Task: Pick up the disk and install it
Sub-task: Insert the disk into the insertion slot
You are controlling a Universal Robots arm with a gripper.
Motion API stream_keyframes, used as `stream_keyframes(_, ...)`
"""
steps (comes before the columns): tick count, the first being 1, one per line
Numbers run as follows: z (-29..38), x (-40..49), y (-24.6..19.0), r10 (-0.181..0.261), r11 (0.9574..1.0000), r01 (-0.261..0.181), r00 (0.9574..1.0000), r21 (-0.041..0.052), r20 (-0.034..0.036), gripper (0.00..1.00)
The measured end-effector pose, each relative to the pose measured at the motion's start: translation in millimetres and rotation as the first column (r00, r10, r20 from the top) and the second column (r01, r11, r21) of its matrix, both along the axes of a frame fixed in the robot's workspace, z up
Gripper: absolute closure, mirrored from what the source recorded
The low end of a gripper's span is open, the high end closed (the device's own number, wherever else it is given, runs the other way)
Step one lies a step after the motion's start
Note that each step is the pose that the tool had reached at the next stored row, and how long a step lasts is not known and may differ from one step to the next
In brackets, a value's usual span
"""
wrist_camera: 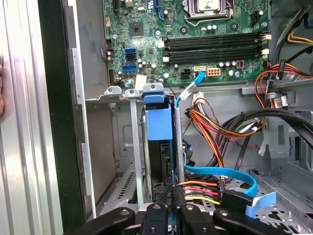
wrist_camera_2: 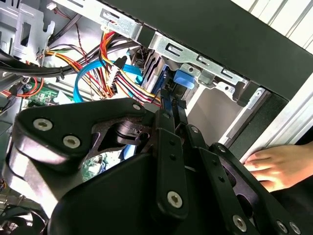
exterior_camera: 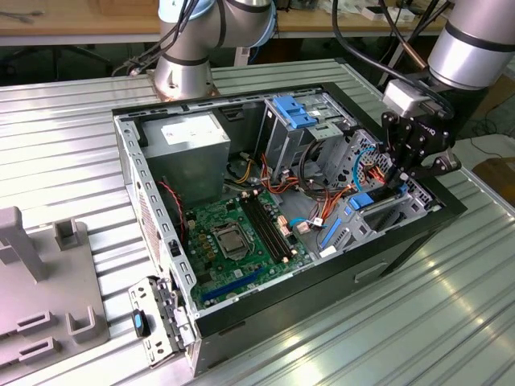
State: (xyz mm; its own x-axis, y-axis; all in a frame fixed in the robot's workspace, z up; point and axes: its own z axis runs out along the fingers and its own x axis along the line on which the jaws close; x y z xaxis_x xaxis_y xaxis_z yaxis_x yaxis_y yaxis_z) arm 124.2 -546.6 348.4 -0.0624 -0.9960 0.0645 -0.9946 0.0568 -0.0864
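Blue-framed disk [wrist_camera: 159,123] stands on edge in the computer case [wrist_camera: 55,122] bay, my fingers [wrist_camera: 166,198] clamped on its nearest edge

Bay slot at exterior view's right is taken. In first wrist view the disk [wrist_camera: 160,122] stands upright betw. metal bay walls [wrist_camera: 138,147], w/ gripper [wrist_camera: 171,198] clamped on its near edge and no spare gap either side. Cable bundle [wrist_camera: 215,127] (orange/red/yellow) and blue flat cable [wrist_camera: 220,174] crowd the bay's open side, just beside gripper.

Motherboard [exterior_camera: 237,233], centre of exterior frame, is open from above. PSU box [exterior_camera: 189,145] blocks case's upper left, drive cage [exterior_camera: 294,121] stands upper centre. Person's hand [wrist_camera_2: 274,164] lies outside case wall, near gripper body. Table [exterior_camera: 386,322] at lower right gives open room. Grey fixture [exterior_camera: 40,281] occupies lower left.
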Motion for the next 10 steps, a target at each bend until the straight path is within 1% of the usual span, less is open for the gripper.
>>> stream_keyframes(1, 0.1, 0.0, 0.9, 0.0, 1.0, 0.0, 1.0, -0.0002, 0.0, 0.84)
stream_keyframes(4, -0.5, 0.0, 1.0, -0.001, 1.0, 0.001, 1.0, -0.0001, 0.0, 0.84)
stream_keyframes(10, -4.3, 0.0, 1.1, -0.001, 1.0, 0.001, 1.0, -0.0003, 0.0, 0.84)
